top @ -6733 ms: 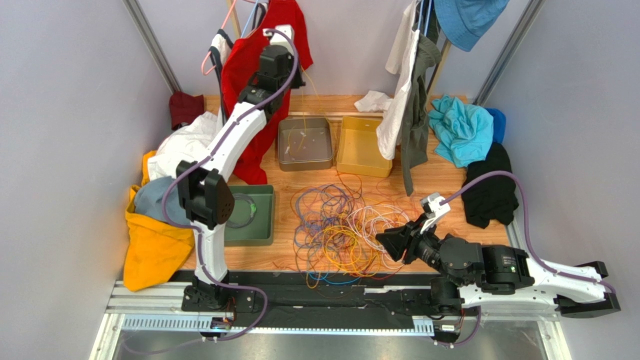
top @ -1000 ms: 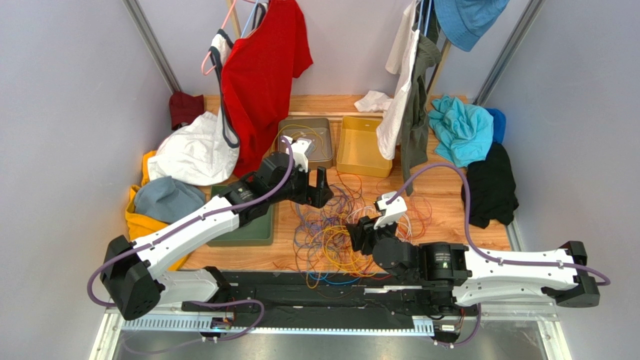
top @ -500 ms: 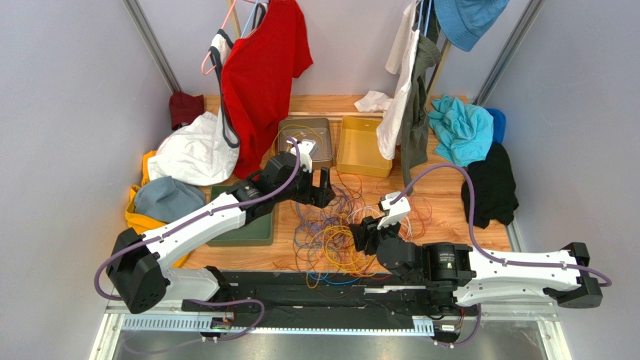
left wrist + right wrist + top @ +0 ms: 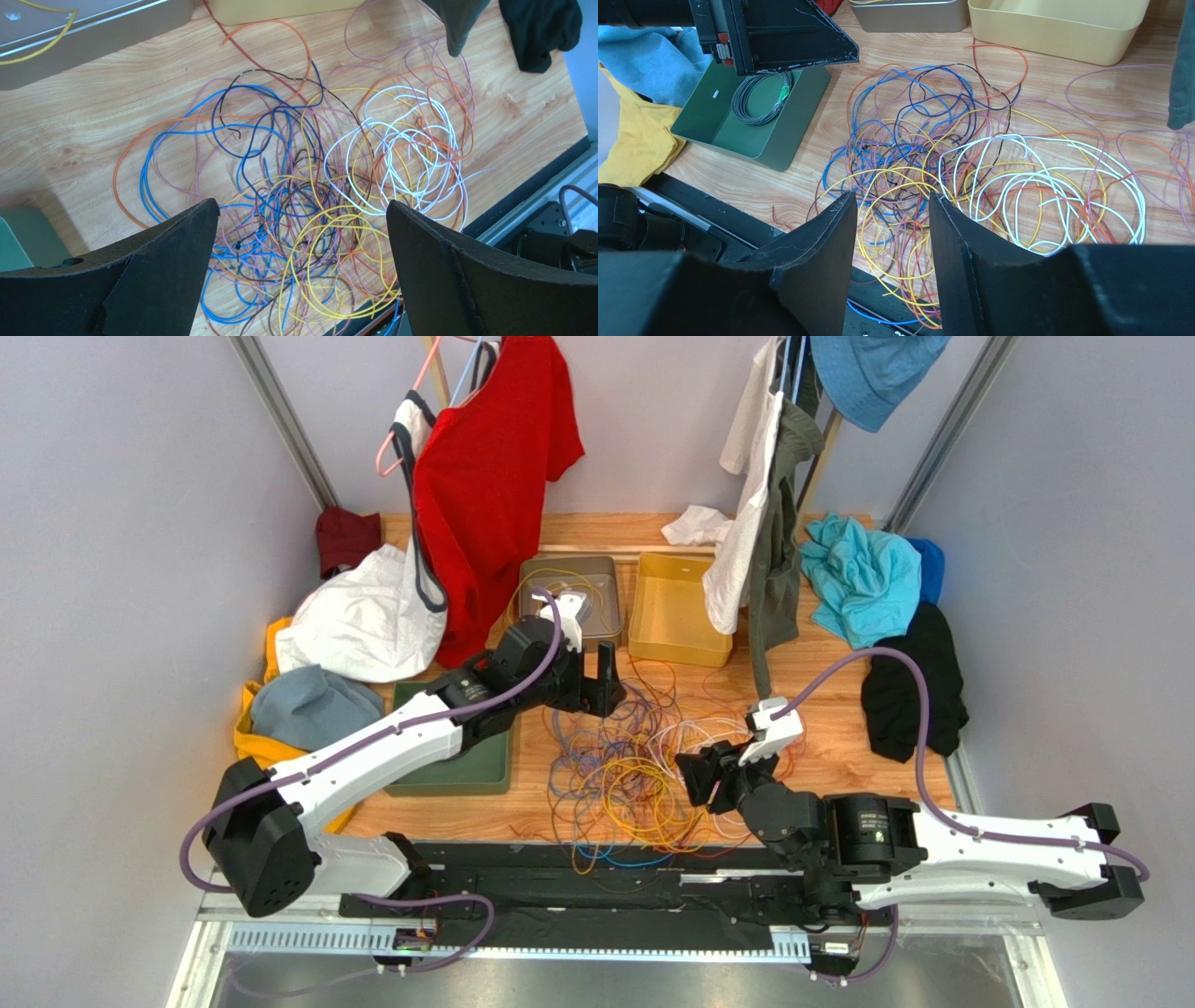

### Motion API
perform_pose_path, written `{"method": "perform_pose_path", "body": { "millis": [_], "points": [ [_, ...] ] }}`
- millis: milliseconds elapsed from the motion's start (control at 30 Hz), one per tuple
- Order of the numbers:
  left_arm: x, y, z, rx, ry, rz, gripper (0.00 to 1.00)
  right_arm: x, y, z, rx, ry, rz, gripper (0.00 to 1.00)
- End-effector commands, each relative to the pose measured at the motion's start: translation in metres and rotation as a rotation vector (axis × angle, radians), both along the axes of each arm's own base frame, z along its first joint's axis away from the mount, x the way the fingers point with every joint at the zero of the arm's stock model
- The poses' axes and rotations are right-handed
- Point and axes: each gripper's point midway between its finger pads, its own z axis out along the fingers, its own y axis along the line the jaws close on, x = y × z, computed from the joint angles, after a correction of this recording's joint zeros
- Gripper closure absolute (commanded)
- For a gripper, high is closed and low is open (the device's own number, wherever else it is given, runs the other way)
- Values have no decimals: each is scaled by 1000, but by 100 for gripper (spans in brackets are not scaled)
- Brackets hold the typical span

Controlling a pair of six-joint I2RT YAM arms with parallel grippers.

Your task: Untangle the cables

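bench point(image 4: 77, 126): light wood, visible grain, smooth satin finish. cables point(image 4: 1018, 175): thin plastic-jacketed wire, smooth, slight sheen. left claw point(image 4: 302, 210) fingers point(image 4: 161, 280) and right claw point(image 4: 892, 203) fingers point(image 4: 815, 266): matt black, fine grainy texture, looks like printed plastic. grey tray point(image 4: 906, 24): matt, looks like metal, can't confirm. yellow tray point(image 4: 1053, 35): smooth plastic, soft sheen. green tray point(image 4: 787, 133): matt, smooth. edge rail point(image 4: 281, 938): bare ribbed metal. yellow garment point(image 4: 633, 140), red shirt point(image 4: 491, 462): soft matt cloth.
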Motion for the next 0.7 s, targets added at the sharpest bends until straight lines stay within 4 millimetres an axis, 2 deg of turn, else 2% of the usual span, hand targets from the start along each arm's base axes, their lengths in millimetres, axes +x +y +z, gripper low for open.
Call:
{"method": "perform_pose_path", "body": {
  "millis": [0,200,300,467,533,600,633,667],
  "points": [
    [13,-6,18,-36,-26,48,2,0,-6,-2,27,6,-12,54],
    [28,6,15,-17,-37,152,2,1,-10,-5,23,1,-21,52],
    [42,24,13,3,-25,227,1,3,-15,-1,42,-6,-44,52],
    [65,56,26,-58,20,332,1,5,-29,-2,114,3,-80,53],
    [75,65,33,-79,21,362,1,4,-30,-7,118,0,-68,53],
    [81,70,30,-57,34,383,1,4,-35,-4,145,-5,-68,55],
    [89,77,38,-44,15,427,2,4,-36,-6,141,-9,-64,55],
    [96,79,29,-12,32,450,3,4,-38,-4,158,-12,-63,55]
  ]
}}
